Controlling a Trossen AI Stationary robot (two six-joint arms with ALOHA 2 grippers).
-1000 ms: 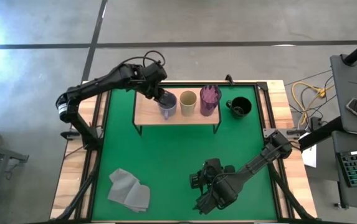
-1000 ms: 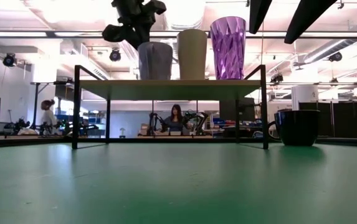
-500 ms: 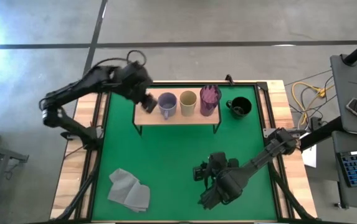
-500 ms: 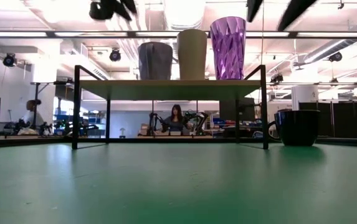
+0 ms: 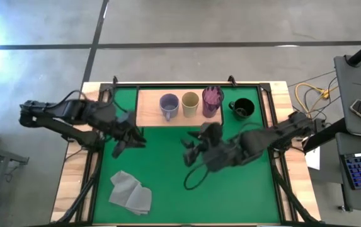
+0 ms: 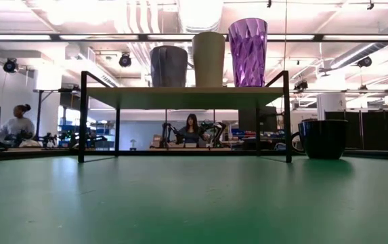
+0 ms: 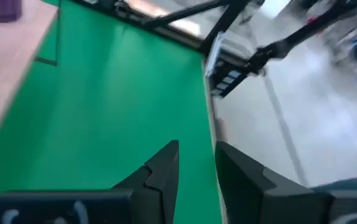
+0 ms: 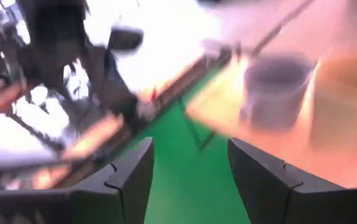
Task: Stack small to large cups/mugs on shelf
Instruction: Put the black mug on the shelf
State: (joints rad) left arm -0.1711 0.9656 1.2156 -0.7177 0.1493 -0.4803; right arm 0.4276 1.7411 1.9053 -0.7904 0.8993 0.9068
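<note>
The left claw is now found high over the green mat, in front of the shelf and well apart from it, with its fingers set narrowly apart and nothing between them, whereas a second ago it was closed about the lavender-grey handled mug on the shelf; that mug has been released and left standing upright beside the tan handleless cup and the purple tumbler. Three vessels are thus placed in rising order of height, as is confirmed from the low view. The right claw, which lay near the front edge of the surface a second ago, has been carried toward the middle of the mat, its fingers spread wide and empty. The black handled mug is left on the mat just beside the shelf's right end, well apart from both claws; it is judged to be the one piece not yet placed.
</note>
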